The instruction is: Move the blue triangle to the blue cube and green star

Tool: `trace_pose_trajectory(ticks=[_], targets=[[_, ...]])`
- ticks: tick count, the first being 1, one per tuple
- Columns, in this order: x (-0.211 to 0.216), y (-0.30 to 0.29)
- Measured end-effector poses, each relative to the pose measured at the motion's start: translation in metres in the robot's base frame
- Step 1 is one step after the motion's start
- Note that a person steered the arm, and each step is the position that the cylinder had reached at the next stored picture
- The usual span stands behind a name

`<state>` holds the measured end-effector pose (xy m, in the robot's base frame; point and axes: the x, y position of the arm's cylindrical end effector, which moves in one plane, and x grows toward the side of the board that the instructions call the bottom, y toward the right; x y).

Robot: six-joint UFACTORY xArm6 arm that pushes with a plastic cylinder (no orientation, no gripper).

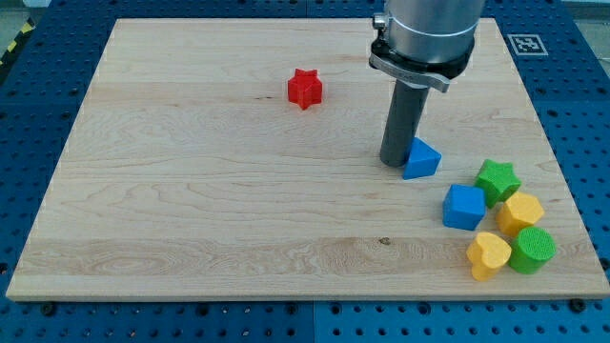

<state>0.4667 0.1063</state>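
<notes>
The blue triangle (421,159) lies on the wooden board at the view's right of centre. My tip (395,163) stands right against its left side, touching or nearly touching it. The blue cube (463,207) sits a short way down and to the right of the triangle, with a small gap between them. The green star (498,181) is just right of the cube and slightly above it.
A yellow hexagonal block (521,212), a green cylinder (532,250) and a yellow heart (488,254) cluster at the board's lower right next to the cube. A red star (305,89) lies at upper centre. The board's right edge (562,162) is near.
</notes>
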Motion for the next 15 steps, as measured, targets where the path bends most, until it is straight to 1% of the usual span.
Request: trace_pose_trajectory(ticks=[1, 2, 3, 4, 5, 7, 8, 10, 12, 13, 14, 15], targets=[[-0.002, 0.007], [-0.033, 0.007], [-0.053, 0.007], [-0.056, 0.007], [-0.043, 0.016], [-0.039, 0.016], [-0.021, 0.016], [-0.016, 0.016], [-0.016, -0.006], [0.001, -0.006], [0.003, -0.005], [-0.031, -0.004]])
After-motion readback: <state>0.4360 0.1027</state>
